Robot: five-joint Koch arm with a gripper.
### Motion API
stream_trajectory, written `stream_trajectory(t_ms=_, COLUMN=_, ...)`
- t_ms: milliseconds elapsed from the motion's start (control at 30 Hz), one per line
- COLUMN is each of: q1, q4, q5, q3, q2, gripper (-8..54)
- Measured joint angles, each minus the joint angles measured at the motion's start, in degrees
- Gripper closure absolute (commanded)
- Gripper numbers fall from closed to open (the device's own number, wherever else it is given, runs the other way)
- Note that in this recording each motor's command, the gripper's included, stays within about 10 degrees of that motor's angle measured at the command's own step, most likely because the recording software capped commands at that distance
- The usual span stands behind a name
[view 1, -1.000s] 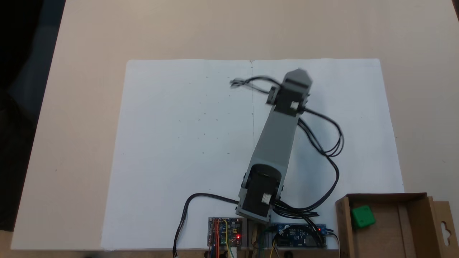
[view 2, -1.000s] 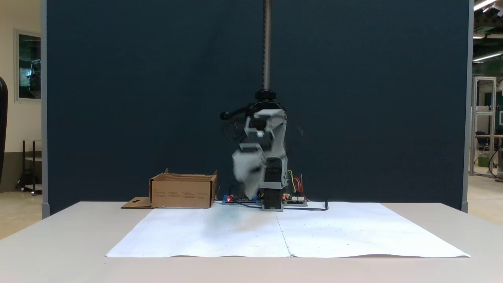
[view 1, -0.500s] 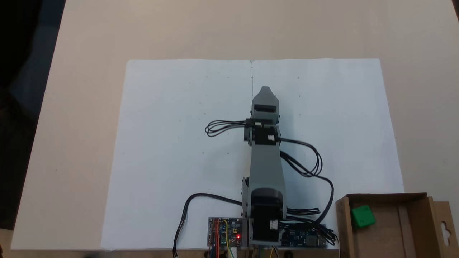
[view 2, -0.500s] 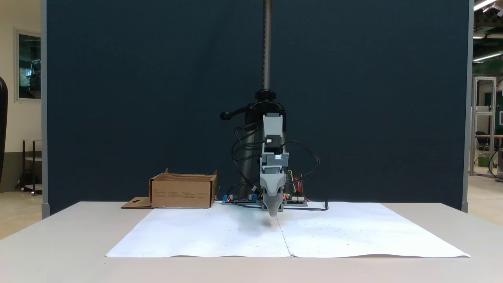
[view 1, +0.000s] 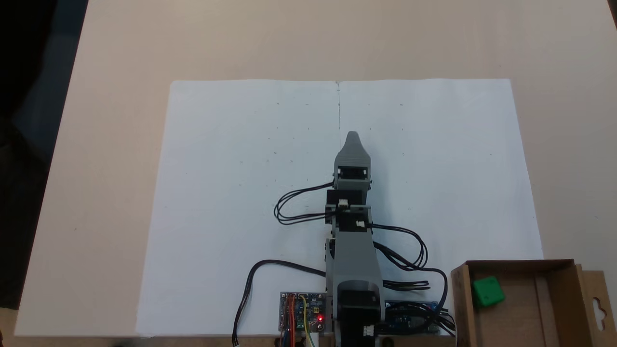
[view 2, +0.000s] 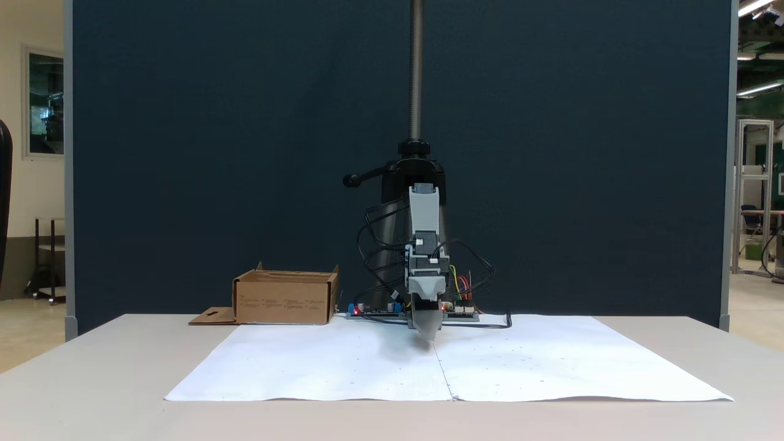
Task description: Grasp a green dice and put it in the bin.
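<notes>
We see the dice (view 1: 488, 291) lying inside the bin (view 1: 554, 308), so the task appears done. The gripper (view 1: 352, 137), low over the paper (view 1: 231, 193), seems closed and empty, though its jaws overlap.

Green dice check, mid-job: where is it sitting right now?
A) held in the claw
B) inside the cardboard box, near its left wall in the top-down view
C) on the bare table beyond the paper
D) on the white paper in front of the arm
B: in a fixed view the green dice lies on the floor of the cardboard box, close to its left wall, while the claw points out over the white paper, far from it.
</notes>
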Motion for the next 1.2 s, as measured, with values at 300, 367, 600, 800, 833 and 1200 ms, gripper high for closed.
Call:
stream_trajectory(t_ms=300, q1=-0.53, q4=-15.82, q5=-0.09, q3=3.25, q2=0.00, gripper=1.2)
stream_trajectory(t_ms=367, q1=-0.53, q4=-18.46, q5=-0.09, q3=3.43, q2=0.00, gripper=1.1)
stream_trajectory(t_ms=600, q1=-0.53, q4=-24.70, q5=-0.09, q3=3.69, q2=0.00, gripper=-0.1)
stream_trajectory(t_ms=800, q1=-0.53, q4=-24.70, q5=-0.09, q3=3.69, q2=0.00, gripper=-0.4)
stream_trajectory(t_ms=833, q1=-0.53, q4=-24.70, q5=-0.09, q3=3.69, q2=0.00, gripper=-0.4)
stream_trajectory(t_ms=1200, q1=-0.53, q4=-24.70, q5=-0.18, q3=3.69, q2=0.00, gripper=0.4)
